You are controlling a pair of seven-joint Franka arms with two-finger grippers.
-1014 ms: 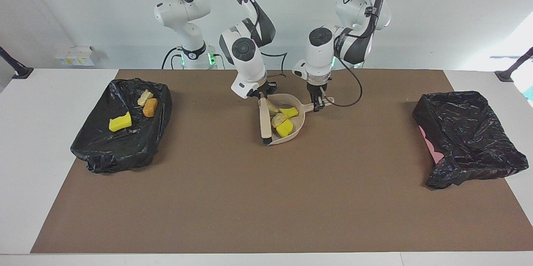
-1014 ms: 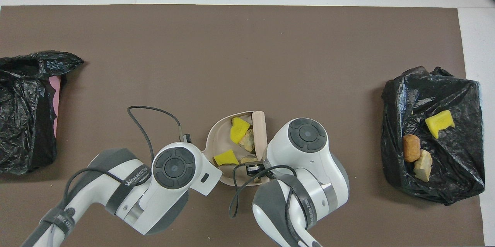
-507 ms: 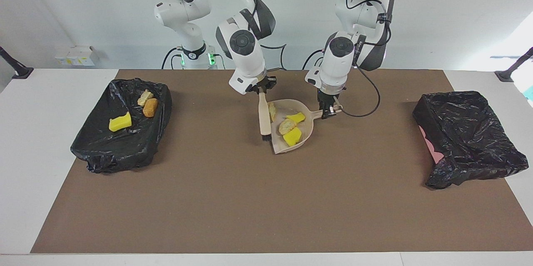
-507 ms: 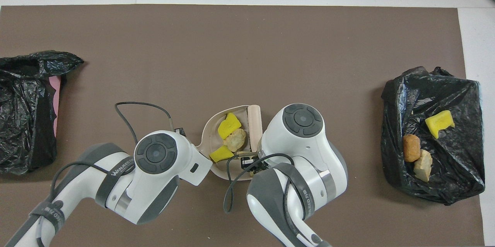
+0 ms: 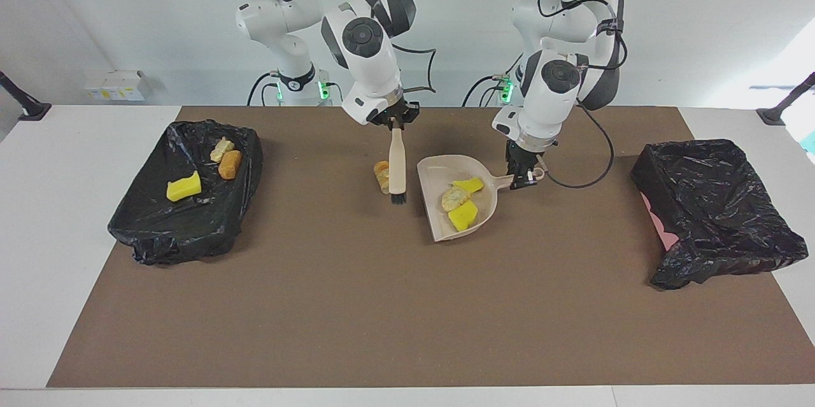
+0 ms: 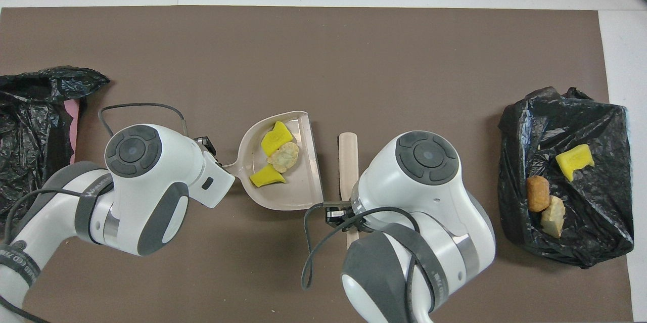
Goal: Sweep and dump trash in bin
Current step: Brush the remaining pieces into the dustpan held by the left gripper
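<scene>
My left gripper [image 5: 523, 176] is shut on the handle of the beige dustpan [image 5: 439, 228], holding it over the middle of the mat. Three lumps of trash lie in the pan: two yellow [image 5: 463, 216] [image 6: 275, 137] and one beige [image 5: 453, 198] [image 6: 284, 156]. My right gripper [image 5: 395, 125] is shut on the brush [image 5: 397, 165] [image 6: 348, 161], which hangs bristles down beside the pan's open edge [image 6: 313, 161]. One orange-beige lump [image 5: 382, 176] sits outside the pan, beside the brush toward the right arm's end; the right arm hides it in the overhead view.
A black-bagged bin [image 5: 184, 228] [image 6: 596, 232] at the right arm's end holds a yellow lump [image 5: 183, 187], an orange one [image 5: 230, 164] and a beige one [image 5: 221, 149]. Another black-bagged bin [image 5: 713, 209] [image 6: 30, 161], with pink showing at its side, stands at the left arm's end.
The two arms rose and drew apart. The dustpan went toward the left arm's end with three lumps, the brush lifted out of it, and one lump was left outside the pan.
</scene>
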